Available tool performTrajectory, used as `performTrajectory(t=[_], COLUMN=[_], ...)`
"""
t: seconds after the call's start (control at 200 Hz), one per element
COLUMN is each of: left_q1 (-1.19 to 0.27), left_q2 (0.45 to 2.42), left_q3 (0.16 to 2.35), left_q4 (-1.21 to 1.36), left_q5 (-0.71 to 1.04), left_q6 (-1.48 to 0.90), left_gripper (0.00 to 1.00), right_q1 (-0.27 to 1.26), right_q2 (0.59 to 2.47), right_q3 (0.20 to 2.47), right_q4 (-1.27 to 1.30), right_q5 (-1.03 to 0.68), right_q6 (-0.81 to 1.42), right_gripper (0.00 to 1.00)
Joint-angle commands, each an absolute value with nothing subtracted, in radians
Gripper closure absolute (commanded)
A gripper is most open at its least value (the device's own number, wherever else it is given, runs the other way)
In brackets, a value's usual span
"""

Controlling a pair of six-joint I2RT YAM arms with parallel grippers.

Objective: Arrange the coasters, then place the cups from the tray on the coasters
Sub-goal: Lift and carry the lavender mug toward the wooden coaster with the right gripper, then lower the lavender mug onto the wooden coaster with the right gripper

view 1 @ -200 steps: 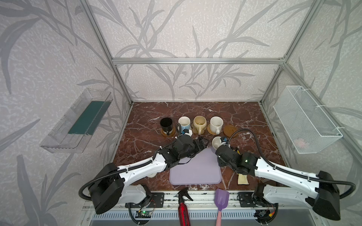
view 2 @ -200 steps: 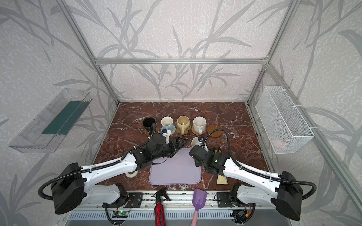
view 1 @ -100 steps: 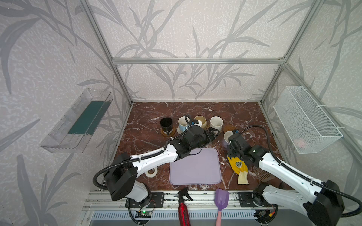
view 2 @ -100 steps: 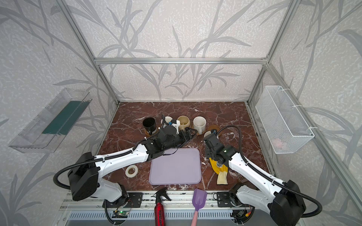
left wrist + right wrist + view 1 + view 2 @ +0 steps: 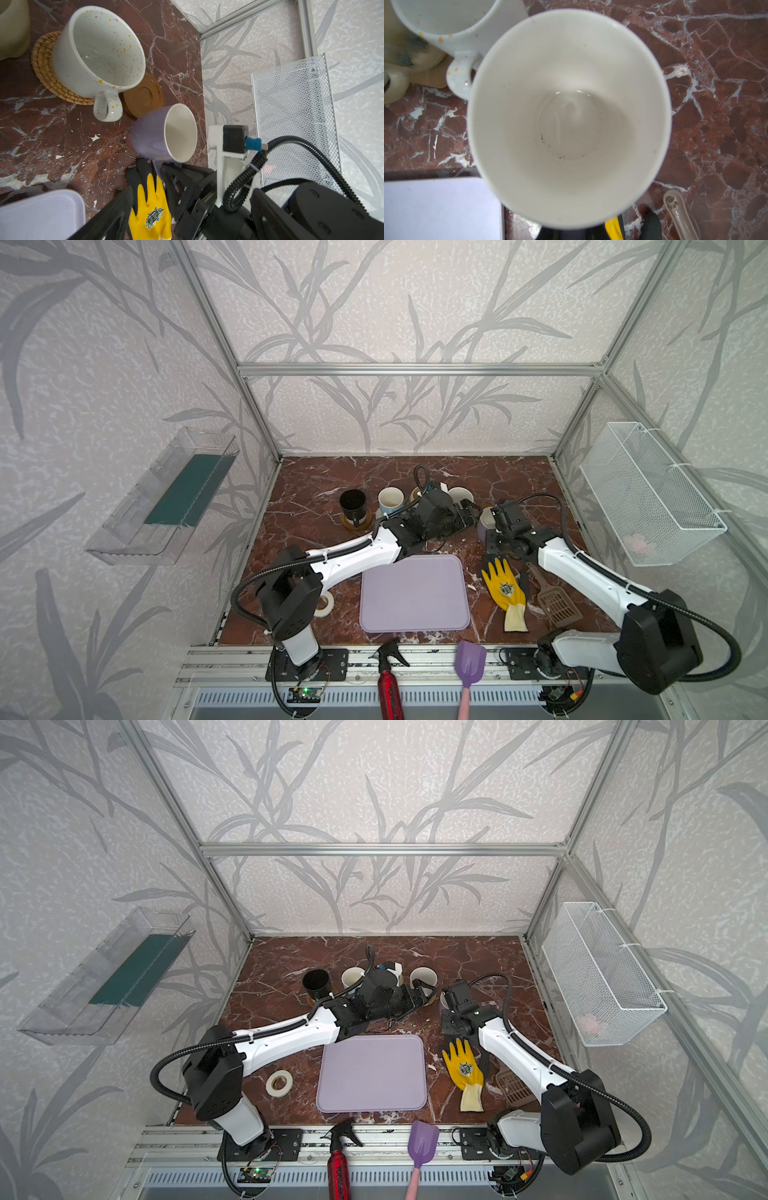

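Note:
My right gripper [image 5: 164,169] is shut on the handle of the lavender-grey cup [image 5: 153,137], which hangs tilted beside a bare amber coaster [image 5: 143,97]. From above, that gripper hides part of the cup. The white speckled cup [image 5: 97,52] stands on the golden rattan coaster [image 5: 43,68]. In a top view the black cup [image 5: 352,504] sits on an amber coaster [image 5: 356,523], with the light blue cup [image 5: 390,499] beside it; my left arm mostly hides the beige cup. My left gripper [image 5: 465,516] is open and empty near the speckled cup [image 5: 459,493]. The lavender tray [image 5: 413,593] holds nothing.
A yellow glove [image 5: 505,587] and a brown scoop [image 5: 555,605] lie right of the tray, under my right arm. A white tape roll [image 5: 323,603] lies left of it. A red spray bottle [image 5: 388,680] and a purple scoop [image 5: 469,664] rest on the front rail. A wire basket [image 5: 648,493] hangs on the right wall.
My right gripper has carried the lavender-grey cup from the tray's far corner back and to the right. My left arm has reached further right along the row of cups.

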State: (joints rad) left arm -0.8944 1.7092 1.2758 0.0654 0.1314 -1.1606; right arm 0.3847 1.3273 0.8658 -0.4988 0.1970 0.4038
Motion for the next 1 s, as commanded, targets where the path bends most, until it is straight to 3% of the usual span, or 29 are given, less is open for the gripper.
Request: performTrajectory(t=[0.0, 0.595, 0.995], left_q1=[-0.887, -0.865, -0.859], left_q2=[1.737, 1.817, 1.838], left_q3=[1.318, 1.396, 1.412], left_q4=[0.035, -0.005, -0.018], left_q5=[0.131, 0.139, 0.135], left_q6=[-1.137, -1.117, -1.111], left_gripper=[0.1, 0.11, 0.11], right_q1=[0.355, 0.243, 0.242], right_q2=[1.363, 1.636, 1.695], right_q3=[0.933, 1.123, 1.157], right_q4=[-0.401, -0.406, -0.42], right_q5=[0.184, 0.135, 0.164], right_q6=[0.368, 0.294, 0.272], right_gripper=[1.0, 1.0, 1.0])
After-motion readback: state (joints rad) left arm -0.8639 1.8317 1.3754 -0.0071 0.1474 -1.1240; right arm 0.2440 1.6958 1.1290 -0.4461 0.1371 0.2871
